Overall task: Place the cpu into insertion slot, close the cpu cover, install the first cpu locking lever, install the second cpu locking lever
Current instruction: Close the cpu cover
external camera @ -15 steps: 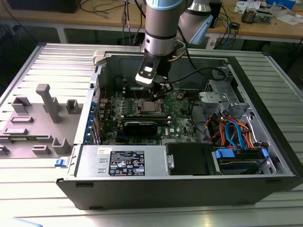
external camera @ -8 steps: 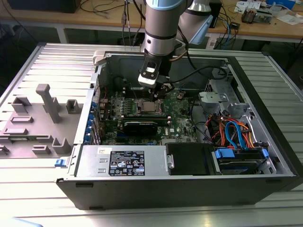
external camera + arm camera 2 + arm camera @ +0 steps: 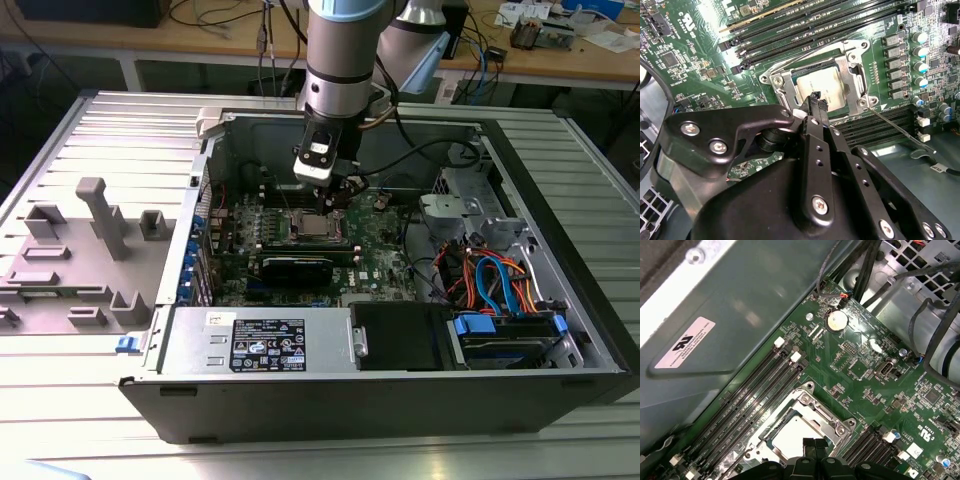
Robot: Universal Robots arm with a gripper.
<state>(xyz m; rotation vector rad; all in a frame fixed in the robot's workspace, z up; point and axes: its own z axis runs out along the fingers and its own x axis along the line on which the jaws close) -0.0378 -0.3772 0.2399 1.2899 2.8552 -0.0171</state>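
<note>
The cpu (image 3: 825, 87) lies flat in the insertion slot (image 3: 316, 226), its silver top showing through the cut-out of the cpu cover (image 3: 781, 84), which is folded down over it. In the first wrist view the cpu (image 3: 792, 434) and the cover frame (image 3: 826, 416) sit just ahead of my fingertips. My gripper (image 3: 815, 98) hovers close above the edge of the chip with its black fingers pressed together and nothing between them. One thin locking lever (image 3: 895, 127) sticks out sideways from a socket corner, away from the frame. The arm reaches down into the open case, with the gripper (image 3: 335, 200) over the socket.
Long memory slots (image 3: 805, 25) flank the socket. A black card (image 3: 298, 266) lies in front of it, with a power supply (image 3: 262, 342) nearer still. Drive bays with orange and blue cables (image 3: 500, 285) fill the exterior view's right. A grey fixture (image 3: 92, 240) stands outside the case.
</note>
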